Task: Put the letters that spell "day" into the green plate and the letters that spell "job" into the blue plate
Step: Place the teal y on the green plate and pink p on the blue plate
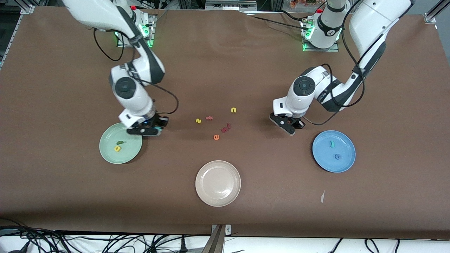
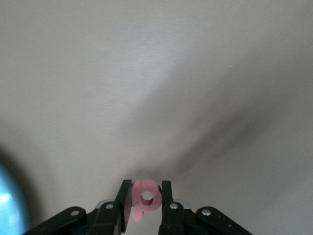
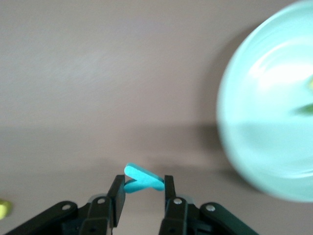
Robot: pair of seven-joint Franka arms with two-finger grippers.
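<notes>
i'm gripping the salmon b (image 2: 145, 199) in the left gripper (image 2: 146, 203) at centre-right, and the teal y (image 3: 142, 180) in the right gripper (image 3: 142, 196) beside the green plate (image 1: 105, 151).

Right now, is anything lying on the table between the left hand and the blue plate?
No. In the front view only bare brown table separates the left hand, holding the salmon b, from the blue plate.

We read no printed labels or brands; only foam letters: yellow n (image 1: 233, 110), orange e (image 1: 216, 137), teal j (image 1: 331, 143) on the blue plate (image 1: 346, 163).
</notes>
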